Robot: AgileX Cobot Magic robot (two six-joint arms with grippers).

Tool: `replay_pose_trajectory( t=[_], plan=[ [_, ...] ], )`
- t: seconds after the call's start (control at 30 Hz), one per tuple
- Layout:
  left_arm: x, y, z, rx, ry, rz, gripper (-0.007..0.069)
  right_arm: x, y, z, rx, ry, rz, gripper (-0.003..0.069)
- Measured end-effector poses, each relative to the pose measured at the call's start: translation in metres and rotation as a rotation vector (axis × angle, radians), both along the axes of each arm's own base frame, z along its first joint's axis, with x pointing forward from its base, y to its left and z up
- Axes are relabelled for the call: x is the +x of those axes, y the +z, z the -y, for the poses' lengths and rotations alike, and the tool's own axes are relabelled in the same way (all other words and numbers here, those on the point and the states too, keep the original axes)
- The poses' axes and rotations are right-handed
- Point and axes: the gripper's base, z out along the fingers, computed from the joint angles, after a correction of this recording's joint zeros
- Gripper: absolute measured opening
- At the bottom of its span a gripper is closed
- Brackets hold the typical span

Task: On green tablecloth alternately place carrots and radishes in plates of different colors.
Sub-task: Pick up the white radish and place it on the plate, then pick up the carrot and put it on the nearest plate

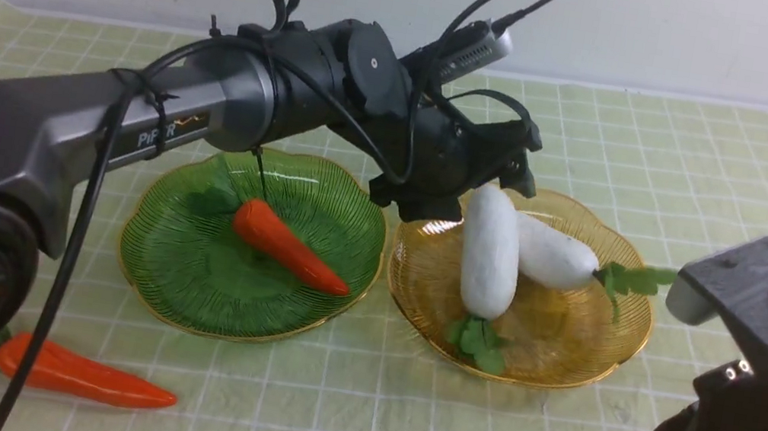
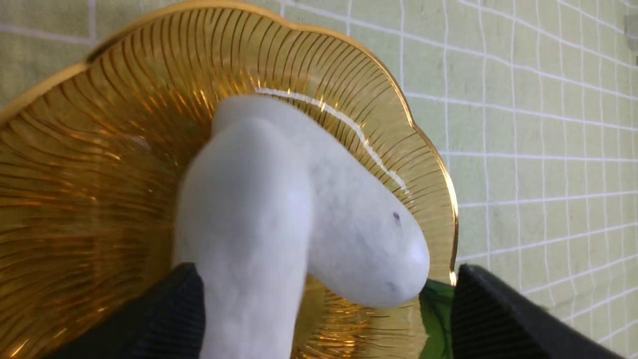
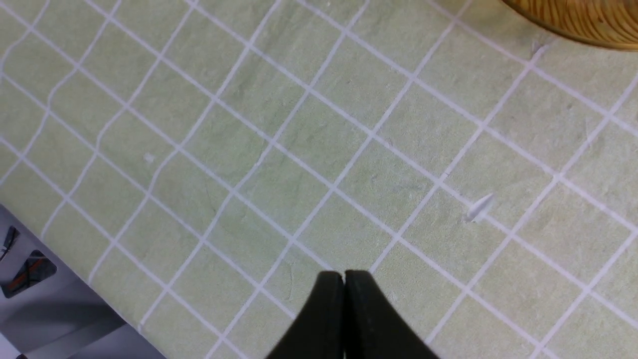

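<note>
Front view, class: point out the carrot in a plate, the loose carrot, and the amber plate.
plated carrot point(image 1: 289, 253), front view, middle of its orange body.
loose carrot point(image 1: 89, 377), front view, middle of its orange body.
amber plate point(image 1: 565, 337), front view, bare ribbed floor.

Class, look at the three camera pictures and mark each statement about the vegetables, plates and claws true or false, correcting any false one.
1. The nearer radish and the farther radish are both in the amber plate. True.
2. The green plate holds two carrots. False: it holds one carrot; the other carrot lies on the green tablecloth.
3. The right claw is shut. True.
4. The left claw hangs over the green plate. False: it is over the amber plate, open.
</note>
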Motion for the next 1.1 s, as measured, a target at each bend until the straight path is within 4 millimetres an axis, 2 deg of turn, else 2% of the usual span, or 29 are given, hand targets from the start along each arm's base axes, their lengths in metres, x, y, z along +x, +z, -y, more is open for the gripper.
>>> replay_pose_trajectory(
  t=[0.13,0.23,0.33,0.37,0.4,0.43,0.47,0.53,0.63,0.67,0.7,0.8,0.9,0.93,1.0,1.03,1.07,1.1],
  plan=[
    [0.006,0.011,-0.007,-0.012,0.003,0.008,0.061,0.0,0.0,0.0,0.0,0.0,0.001,-0.0015],
    [0.017,0.05,-0.03,-0.012,-0.033,0.046,0.0553,0.0,0.0,0.0,0.0,0.0,0.001,-0.0015],
    [0.021,0.086,-0.056,0.012,-0.065,0.088,0.0458,0.0,0.0,0.0,0.0,0.0,0.001,-0.0015],
    [0.021,0.103,-0.07,0.027,-0.081,0.101,0.04,0.0,0.0,0.0,0.0,0.0,0.001,-0.0015],
    [0.02,0.108,-0.073,0.033,-0.092,0.106,0.0391,0.0,0.0,0.0,0.0,0.0,0.001,-0.0015],
    [0.017,0.137,-0.104,0.075,-0.122,0.125,0.0249,0.0,0.0,0.0,0.0,0.0,0.001,-0.0015],
    [0.016,0.141,-0.11,0.083,-0.128,0.127,0.0224,0.0,0.0,0.0,0.0,0.0,0.001,-0.0015],
    [0.012,0.163,-0.138,0.114,-0.131,0.163,0.0097,0.0,0.0,0.0,0.0,0.0,0.0,-0.0015],
    [0.005,0.185,-0.171,0.157,-0.087,0.221,0.002,0.0,0.0,0.0,0.0,0.0,0.0,-0.0015],
    [0.003,0.188,-0.176,0.169,-0.079,0.23,0.001,0.0,0.0,0.0,0.0,0.0,0.0,-0.0015],
    [-0.007,0.198,-0.192,0.205,-0.045,0.246,-0.0001,0.0,0.0,0.0,0.0,0.0,0.0,-0.0015],
    [-0.02,0.2,-0.2,0.245,-0.027,0.233,-0.0008,0.0,0.0,0.0,0.0,0.0,0.0,-0.0015],
    [-0.052,0.191,-0.213,0.385,-0.012,0.167,-0.0008,0.0,0.0,0.0,0.001,-0.001,0.002,-0.0015],
    [-0.054,0.19,-0.214,0.395,-0.011,0.162,-0.0008,0.0,0.0,0.0,0.001,-0.001,0.002,-0.0015],
    [-0.078,0.178,-0.227,0.526,0.015,0.1,-0.0008,0.001,0.0,0.0,0.004,-0.004,0.01,-0.0015],
    [-0.097,0.155,-0.238,0.631,0.045,0.001,-0.0008,0.002,0.0,0.0,0.008,-0.006,0.018,-0.0015],
    [-0.099,0.153,-0.239,0.641,0.049,-0.008,-0.0008,0.002,0.0,-0.001,0.008,-0.007,0.019,-0.0015],
    [-0.112,0.139,-0.246,0.696,0.075,-0.068,-0.0008,0.002,0.001,-0.001,0.01,-0.008,0.022,-0.0015]
  ],
)
